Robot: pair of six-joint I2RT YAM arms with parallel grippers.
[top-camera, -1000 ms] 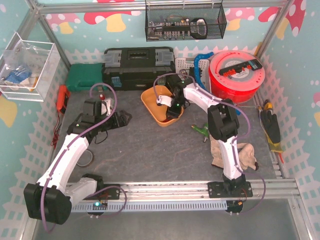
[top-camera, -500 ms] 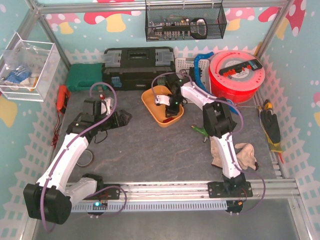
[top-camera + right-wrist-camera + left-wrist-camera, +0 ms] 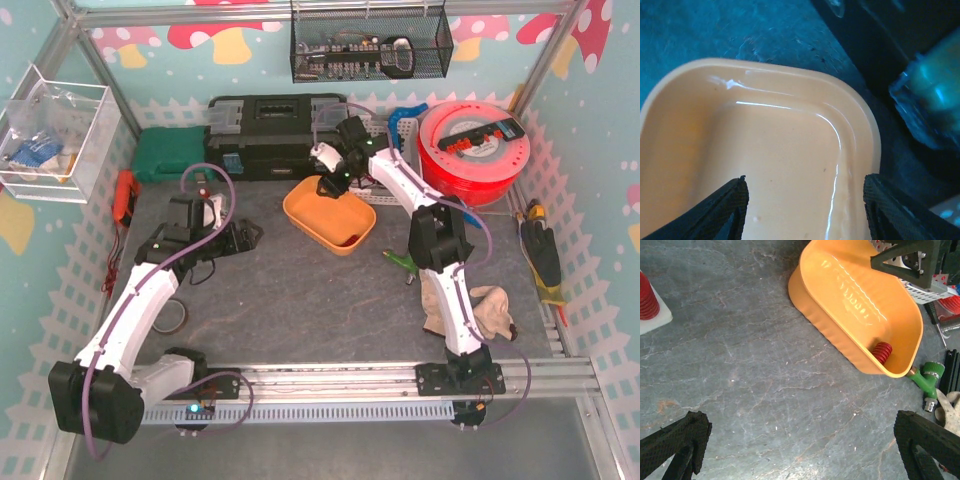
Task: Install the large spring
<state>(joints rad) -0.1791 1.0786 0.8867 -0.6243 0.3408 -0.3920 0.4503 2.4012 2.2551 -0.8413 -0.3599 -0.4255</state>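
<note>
An orange tray [image 3: 312,208] sits mid-table, also in the left wrist view [image 3: 850,295] and filling the right wrist view [image 3: 765,150]. A red spring [image 3: 883,351] lies on its side in the tray's corner, seen from above as a dark red spot [image 3: 345,240]. Another red coil [image 3: 646,292] stands on a white block at the left. My right gripper [image 3: 326,176] hangs open over the tray's far corner with nothing between its fingers [image 3: 725,210]. My left gripper [image 3: 800,450] is wide open over bare slate, left of the tray.
A black toolbox [image 3: 275,130] and a green case [image 3: 165,155] line the back wall, a red spool [image 3: 472,150] stands back right. A green-handled tool [image 3: 400,260] and a cloth [image 3: 470,305] lie right of the tray. Gloves and tools [image 3: 540,250] lie along the right edge.
My right gripper has risen out of the tray and drawn back to its far rim, empty. The tray now lies flatter. The left arm has not moved.
</note>
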